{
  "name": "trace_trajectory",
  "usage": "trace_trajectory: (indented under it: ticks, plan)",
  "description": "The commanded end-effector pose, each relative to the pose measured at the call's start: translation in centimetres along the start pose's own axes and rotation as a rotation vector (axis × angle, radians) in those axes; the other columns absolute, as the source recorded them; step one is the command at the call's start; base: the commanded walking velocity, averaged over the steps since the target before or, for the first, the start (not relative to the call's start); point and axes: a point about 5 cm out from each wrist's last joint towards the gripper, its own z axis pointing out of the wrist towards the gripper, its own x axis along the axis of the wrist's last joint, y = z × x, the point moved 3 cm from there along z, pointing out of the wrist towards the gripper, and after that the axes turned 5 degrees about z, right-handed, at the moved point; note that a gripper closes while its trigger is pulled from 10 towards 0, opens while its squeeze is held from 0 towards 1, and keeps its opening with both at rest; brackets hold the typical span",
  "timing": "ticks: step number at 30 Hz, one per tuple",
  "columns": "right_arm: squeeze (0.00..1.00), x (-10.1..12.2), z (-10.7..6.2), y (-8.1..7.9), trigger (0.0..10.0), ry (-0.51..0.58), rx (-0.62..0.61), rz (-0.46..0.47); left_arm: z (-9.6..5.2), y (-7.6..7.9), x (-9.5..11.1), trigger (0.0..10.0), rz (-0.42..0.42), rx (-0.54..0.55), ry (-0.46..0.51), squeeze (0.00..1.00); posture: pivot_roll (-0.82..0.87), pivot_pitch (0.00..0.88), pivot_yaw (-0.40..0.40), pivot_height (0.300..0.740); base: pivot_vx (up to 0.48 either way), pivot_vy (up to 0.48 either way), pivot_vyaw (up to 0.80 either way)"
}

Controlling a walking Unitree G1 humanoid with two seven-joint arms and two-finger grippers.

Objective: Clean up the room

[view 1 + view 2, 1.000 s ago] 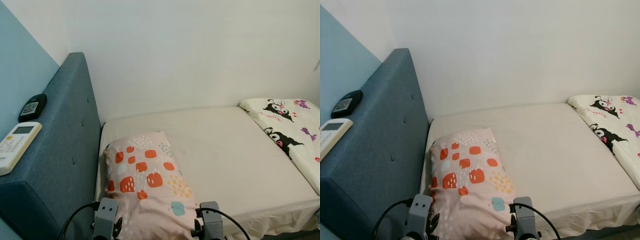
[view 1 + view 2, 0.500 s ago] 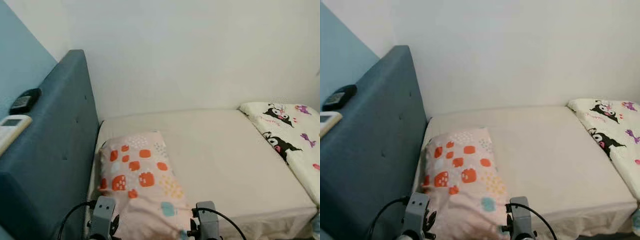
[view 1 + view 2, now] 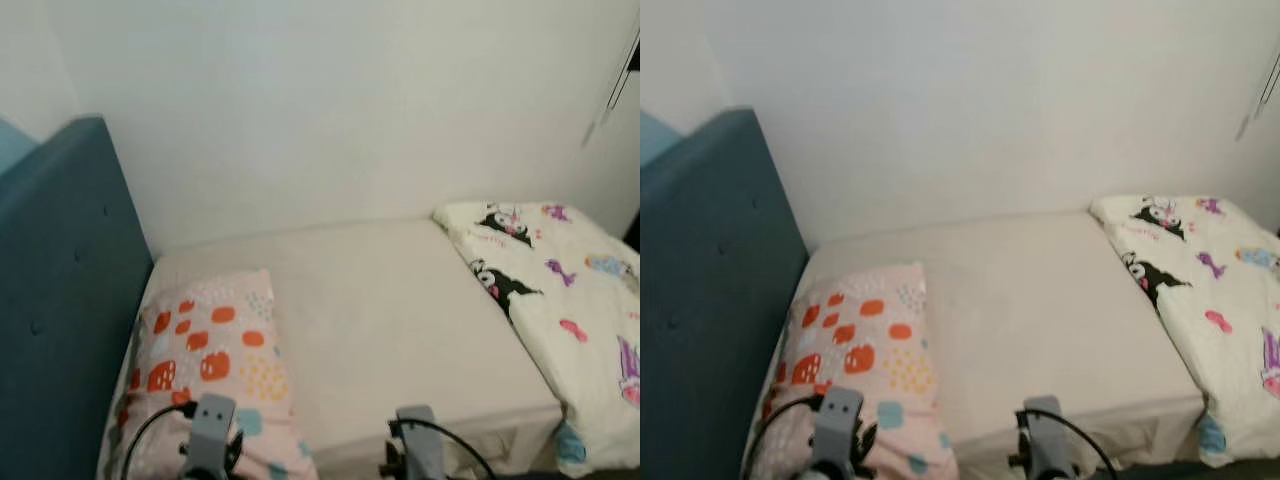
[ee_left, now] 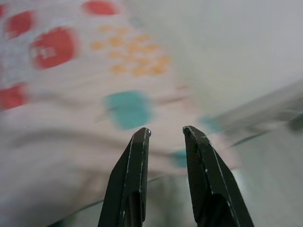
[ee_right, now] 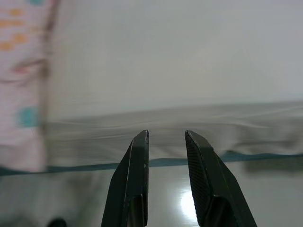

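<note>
Since a second ago the whole head view has shifted to the right, a sideways move of the robot and not of the things: the two remote controls that lay on top of the headboard have slid out of frame, and more of the cartoon-print blanket has come in at the right. From the left eye, the blue padded headboard (image 3: 55,300) stands along the left, and the pink pillow (image 3: 205,360) with orange, yellow and teal patches lies at the near left of the bed, just beside the headboard. Beige sheet covers the mattress (image 3: 390,320), which runs to the white wall (image 3: 330,100) on the far side. At the right the white blanket (image 3: 560,310) printed with black and purple cartoon figures drapes over the mattress's right end and hangs down past its near edge. Both silver wrists sit low at the near edge of the picture, the left over the pillow's near end and the right before the mattress's near edge. From the right eye the same layout holds, the pillow near left, the blanket at the right. Along the left wrist, the left gripper (image 4: 166,131) hangs over the pillow's near end, its two black fingers parted with nothing between them; the picture is blurred. Along the right wrist, the right gripper (image 5: 166,133) faces the mattress's near side above a glossy floor (image 5: 189,198), its fingers likewise apart and empty.
</note>
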Motion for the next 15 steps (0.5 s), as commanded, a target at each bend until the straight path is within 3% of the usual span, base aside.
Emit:
trace_trajectory:
  ticks: [1,9,12,15]
  plan:
    - [0.0,-0.2,-0.06,-0.51,10.0,-0.002,0.008,0.008,-0.15,-0.59,-0.23,10.0,0.015,0.008,-0.01,0.0,0.03,0.051,-0.029,0.74,0.0,-0.48,0.0]
    - [0.0,-0.25,-0.08,-0.57,10.0,-0.003,0.007,0.011,-0.07,-0.54,0.12,10.0,0.058,-0.003,0.003,0.0,0.04,0.055,-0.026,0.74,0.0,-0.48,0.0]
    - [0.0,-0.34,-0.11,-0.61,10.0,-0.004,0.006,0.015,0.2,-0.14,0.09,10.0,0.112,-0.05,-0.027,0.0,0.04,0.057,-0.019,0.74,0.0,0.465,0.0]
    - [0.0,-0.4,-0.14,-0.62,10.0,-0.005,0.004,0.017,0.24,-0.18,0.1,10.0,0.113,-0.05,-0.031,0.0,0.04,0.058,-0.015,0.74,0.0,0.465,0.0]
